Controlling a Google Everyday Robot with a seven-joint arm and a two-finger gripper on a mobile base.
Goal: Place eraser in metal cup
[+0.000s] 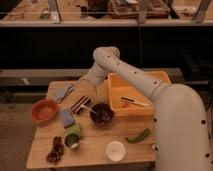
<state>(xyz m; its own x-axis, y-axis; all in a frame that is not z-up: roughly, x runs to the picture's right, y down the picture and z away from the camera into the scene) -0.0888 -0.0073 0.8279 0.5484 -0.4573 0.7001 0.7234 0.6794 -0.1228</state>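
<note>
Scanning the tabletop (pixel 95 145) from the left: the metal cup (pixel 73 142) stands near the front edge, just beside a green item, and nothing striped shows inside it. Slightly right and further back, the eraser (pixel 80 104) lies flat on the wood, near a blue sponge (pixel 67 118) and the dark bowl (pixel 101 114) with its spoon. The claw (pixel 89 82) hangs just behind and above the eraser, apparently not holding it; whether it is spread or pressed together I cannot tell. By my judgement the grasp, carry and drop all remain.
</note>
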